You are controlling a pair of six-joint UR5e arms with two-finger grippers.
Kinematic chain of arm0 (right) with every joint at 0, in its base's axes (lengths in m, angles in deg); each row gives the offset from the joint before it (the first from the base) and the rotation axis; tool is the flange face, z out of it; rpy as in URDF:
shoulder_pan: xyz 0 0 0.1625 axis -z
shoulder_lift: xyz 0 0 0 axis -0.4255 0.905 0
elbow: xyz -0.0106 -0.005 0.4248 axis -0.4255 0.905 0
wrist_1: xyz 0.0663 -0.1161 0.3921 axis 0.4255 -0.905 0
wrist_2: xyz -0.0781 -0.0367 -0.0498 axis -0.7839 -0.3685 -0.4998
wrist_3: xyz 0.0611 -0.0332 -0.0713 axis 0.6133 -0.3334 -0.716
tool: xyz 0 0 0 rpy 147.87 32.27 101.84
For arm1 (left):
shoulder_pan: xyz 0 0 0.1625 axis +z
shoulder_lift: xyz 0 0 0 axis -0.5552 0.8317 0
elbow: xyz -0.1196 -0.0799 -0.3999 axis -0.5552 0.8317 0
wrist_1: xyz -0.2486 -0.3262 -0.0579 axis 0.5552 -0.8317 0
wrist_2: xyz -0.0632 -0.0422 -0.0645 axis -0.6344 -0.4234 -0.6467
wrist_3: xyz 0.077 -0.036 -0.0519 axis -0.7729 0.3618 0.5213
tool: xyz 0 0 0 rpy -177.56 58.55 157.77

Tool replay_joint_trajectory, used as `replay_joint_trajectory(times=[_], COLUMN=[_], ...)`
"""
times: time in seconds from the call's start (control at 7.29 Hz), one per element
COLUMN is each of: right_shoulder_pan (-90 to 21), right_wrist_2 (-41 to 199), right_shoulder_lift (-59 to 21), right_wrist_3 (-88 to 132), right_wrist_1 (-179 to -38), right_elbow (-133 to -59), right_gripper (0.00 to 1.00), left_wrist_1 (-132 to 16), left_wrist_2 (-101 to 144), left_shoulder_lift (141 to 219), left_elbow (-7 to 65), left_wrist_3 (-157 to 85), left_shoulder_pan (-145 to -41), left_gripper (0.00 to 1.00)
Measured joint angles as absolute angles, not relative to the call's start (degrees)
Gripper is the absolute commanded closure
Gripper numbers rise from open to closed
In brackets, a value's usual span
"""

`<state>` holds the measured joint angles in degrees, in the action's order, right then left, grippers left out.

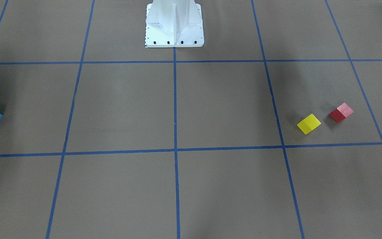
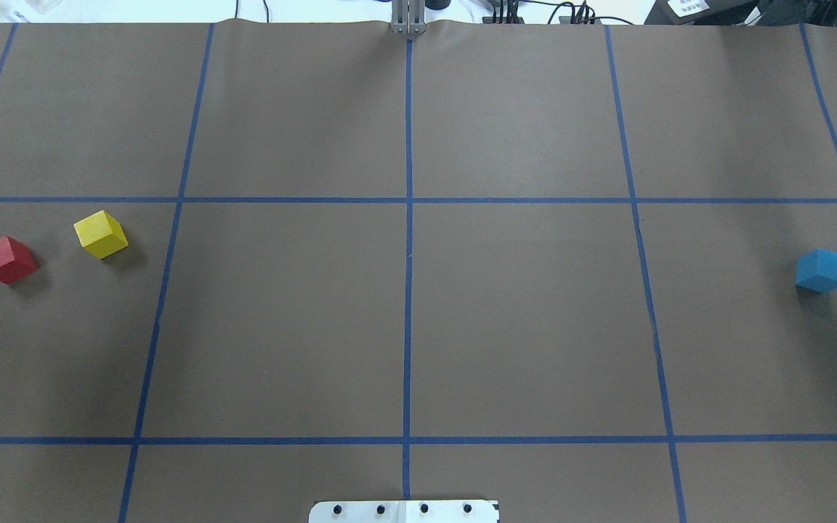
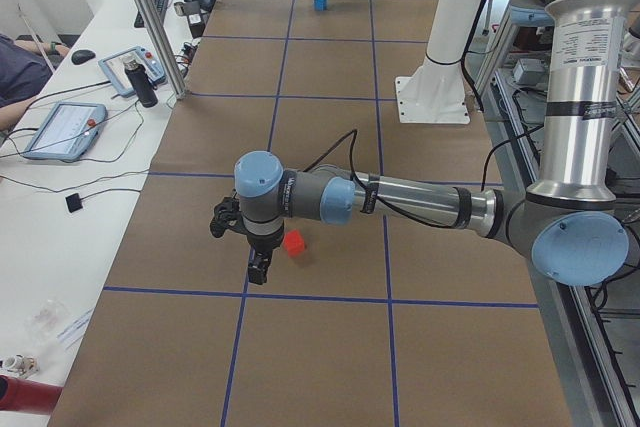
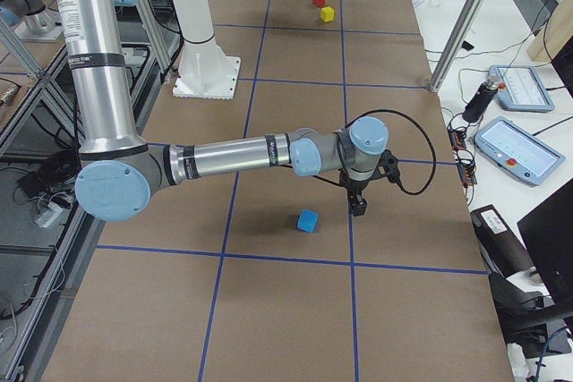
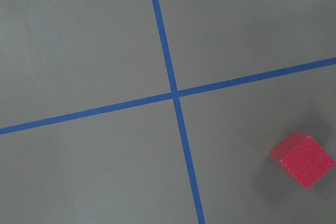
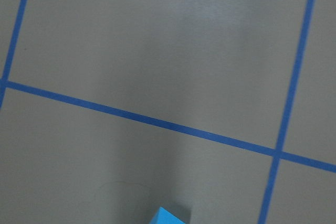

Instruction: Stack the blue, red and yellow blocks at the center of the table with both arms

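The red block (image 2: 6, 259) and the yellow block (image 2: 101, 234) lie close together at the table's left end. The blue block (image 2: 822, 270) lies alone at the right end. In the exterior left view my left gripper (image 3: 257, 272) hangs just beside the red block (image 3: 294, 242), on its outer side, and I cannot tell whether it is open. The left wrist view shows the red block (image 5: 303, 160) at lower right. In the exterior right view my right gripper (image 4: 359, 207) hangs beside the blue block (image 4: 307, 221); its state is unclear. The blue block's corner (image 6: 167, 217) shows in the right wrist view.
The white robot base (image 2: 404, 511) stands at the near table edge, in the middle. Blue tape lines (image 2: 408, 290) cross the brown table in a grid. A bench with teach pendants (image 3: 60, 127) (image 4: 524, 149) and metal posts (image 4: 457, 33) runs along the far table edge.
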<state>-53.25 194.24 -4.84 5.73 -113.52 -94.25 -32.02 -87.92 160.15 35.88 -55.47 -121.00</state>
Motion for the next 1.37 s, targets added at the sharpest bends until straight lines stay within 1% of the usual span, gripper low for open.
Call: replay_joint_trajectory(times=[0.27,0.41,0.82,1.37], right_shoulder_pan=[-48.11,-46.08,-42.43,-41.73], right_wrist_2=[192.78,191.55,190.30,189.98], right_shoulder_lift=[-2.09,-1.49,0.05,2.62], right_wrist_3=[5.52,5.39,1.35,-8.06], right_wrist_1=[-103.05,-101.36,-100.50,-100.61], right_elbow=[-91.86,-91.39,-91.13,-91.52], right_gripper=[0.00,0.00,0.01,0.01], left_wrist_1=[-32.06,-32.06,-32.07,-32.08], left_wrist_2=[-87.93,-87.93,-88.05,-88.19], left_shoulder_lift=[160.13,160.17,160.32,160.28], left_elbow=[35.84,35.84,36.01,36.25], left_wrist_3=[-55.57,-55.70,-55.80,-55.78], left_shoulder_pan=[-121.00,-121.00,-120.97,-120.99], left_gripper=[0.00,0.00,0.00,0.00])
